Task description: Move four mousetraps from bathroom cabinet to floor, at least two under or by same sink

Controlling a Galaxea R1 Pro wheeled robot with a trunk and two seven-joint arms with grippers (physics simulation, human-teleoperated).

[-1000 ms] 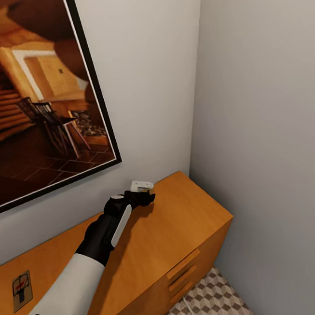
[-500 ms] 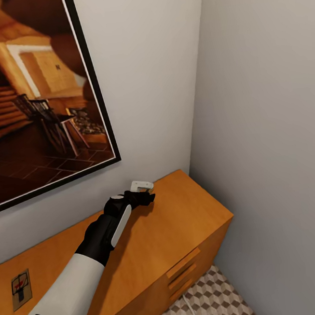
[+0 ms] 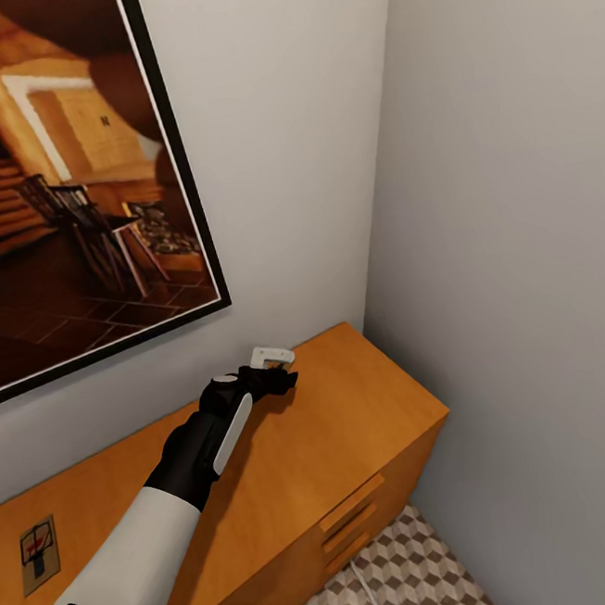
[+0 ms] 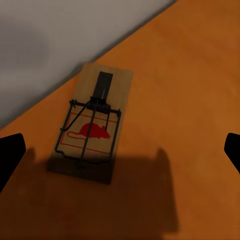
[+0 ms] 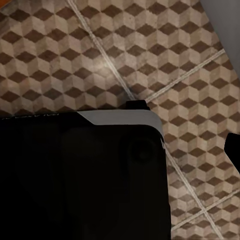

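Trap in reach: small flat brown wooden mousetrap (image 4: 93, 129) w/ dark wire bar and red mouse print, lying flat on top of the wide orange-brown wooden cabinet (image 3: 352, 418), near its back edge by the grey wall.
Second trap: another flat wooden mousetrap (image 3: 38, 552) at the far left of the cabinet top, well apart from the arm's end.
Left gripper (image 4: 120, 150): over the cabinet top toward its back right part; wrist view shows dark fingertips (image 4: 11, 155) wide apart w/ the trap between and below them, so jaws open, nothing held.
Right gripper: by its wrist view it hangs over the cube-pattern tiled floor (image 5: 190, 65); one dark tip at frame edge, can't tell if open or closed.
Handling (est.): light, stiff, thin board; wire parts snaggy and prob. springy. Low profile, so pads must come right down to the wood. Best hold: across the short width, on the board's long edges, clear of the wire.
Room: wall close behind trap, little space on that side; right wall corner nearby. Front of the top is open, so lift up and pull forward. Floor strip by the drawer fronts looks narrow.
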